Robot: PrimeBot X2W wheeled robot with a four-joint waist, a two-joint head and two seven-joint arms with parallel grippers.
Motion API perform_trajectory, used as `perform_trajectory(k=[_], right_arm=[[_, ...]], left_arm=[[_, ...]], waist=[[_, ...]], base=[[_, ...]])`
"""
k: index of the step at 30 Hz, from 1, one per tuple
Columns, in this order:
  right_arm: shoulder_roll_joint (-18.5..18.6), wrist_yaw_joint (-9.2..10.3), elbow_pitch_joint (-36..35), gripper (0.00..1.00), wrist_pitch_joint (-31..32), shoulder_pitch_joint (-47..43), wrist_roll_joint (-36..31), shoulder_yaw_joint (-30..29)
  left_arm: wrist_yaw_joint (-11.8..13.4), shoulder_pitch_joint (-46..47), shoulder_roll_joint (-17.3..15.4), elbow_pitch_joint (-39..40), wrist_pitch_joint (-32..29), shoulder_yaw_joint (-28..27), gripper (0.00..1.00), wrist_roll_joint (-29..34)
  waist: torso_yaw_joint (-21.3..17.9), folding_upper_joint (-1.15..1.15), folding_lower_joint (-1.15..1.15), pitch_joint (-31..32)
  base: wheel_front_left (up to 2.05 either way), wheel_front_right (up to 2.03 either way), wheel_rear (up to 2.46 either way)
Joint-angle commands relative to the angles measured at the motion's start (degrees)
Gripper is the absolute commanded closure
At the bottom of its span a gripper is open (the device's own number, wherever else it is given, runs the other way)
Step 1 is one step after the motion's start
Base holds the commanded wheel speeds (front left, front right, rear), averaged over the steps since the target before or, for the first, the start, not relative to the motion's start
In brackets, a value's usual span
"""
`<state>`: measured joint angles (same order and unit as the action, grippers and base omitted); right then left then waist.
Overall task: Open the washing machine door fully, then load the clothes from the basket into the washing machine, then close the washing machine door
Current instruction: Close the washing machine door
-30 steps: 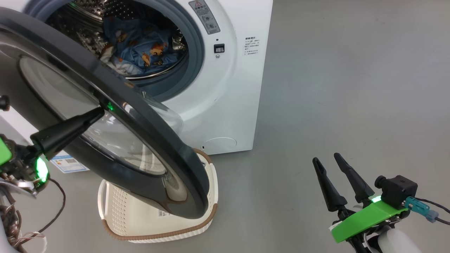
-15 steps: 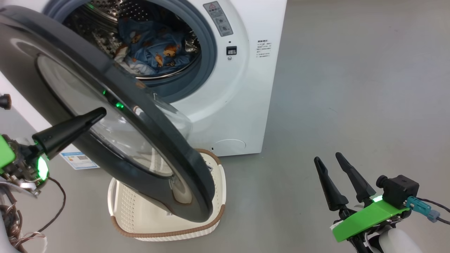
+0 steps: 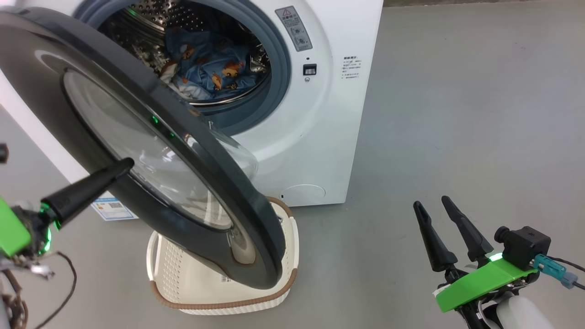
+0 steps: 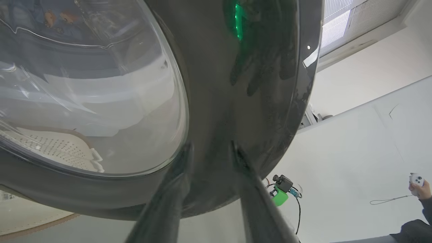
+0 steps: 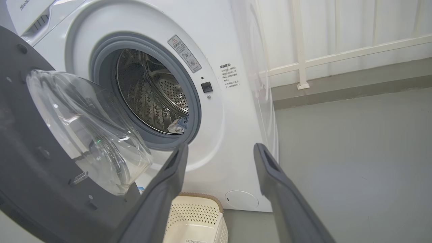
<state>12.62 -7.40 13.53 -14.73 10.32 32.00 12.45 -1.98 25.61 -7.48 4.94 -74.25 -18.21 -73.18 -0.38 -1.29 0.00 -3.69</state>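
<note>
The white washing machine (image 3: 315,137) stands with its round black door (image 3: 151,160) swung partway out over the basket (image 3: 228,297). Light blue printed clothes (image 3: 210,68) lie in the steel drum (image 5: 152,94). My left gripper (image 3: 125,165) is just in front of the door's outer face at the window's edge; in the left wrist view its fingers (image 4: 184,158) stand slightly apart against the glossy black ring (image 4: 216,84), open around nothing. My right gripper (image 3: 441,205) hovers open over the floor at the lower right, facing the machine (image 5: 236,135). The door hides part of the cream basket, and what shows of its inside looks bare.
Grey floor (image 3: 457,114) spreads to the machine's right. A blue label sticker (image 3: 112,208) sits low on the machine's front. A white railing (image 5: 300,60) runs along the wall behind. A person's hand with a controller (image 4: 418,182) shows at the far edge of the left wrist view.
The head camera has moved, shifting the whole picture right and slightly down. My left fingertip sits lower in front of the door's face, nearer the window's rim. The right gripper has barely moved.
</note>
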Motion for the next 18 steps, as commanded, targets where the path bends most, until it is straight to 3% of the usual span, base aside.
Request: perform_trajectory(k=[1, 11, 18], right_arm=[[0.23, -0.09, -1.72, 0.0, -0.27, -0.36, -0.03, 1.01], [0.18, -0.09, -2.04, 0.0, -0.27, -0.22, -0.08, 0.77], [0.19, -0.09, -2.31, 0.0, -0.27, 0.2, -0.18, 0.54]], left_arm=[[-1.75, -0.61, -2.23, 2.35, 1.4, -1.8, 0.0, 1.53], [-5.39, -5.69, -0.81, 6.17, 13.36, -1.33, 0.0, 7.9], [-5.48, -13.43, -6.06, 12.23, 29.44, 6.66, 0.0, 14.72]], waist=[[-0.17, 0.0, 0.0, 0.06], [-1.45, 0.0, 0.0, -0.29], [-2.7, 0.0, 0.0, -0.94]], base=[[0.0, 0.0, 0.0], [0.0, 0.0, 0.0], [0.0, 0.0, 0.0]])
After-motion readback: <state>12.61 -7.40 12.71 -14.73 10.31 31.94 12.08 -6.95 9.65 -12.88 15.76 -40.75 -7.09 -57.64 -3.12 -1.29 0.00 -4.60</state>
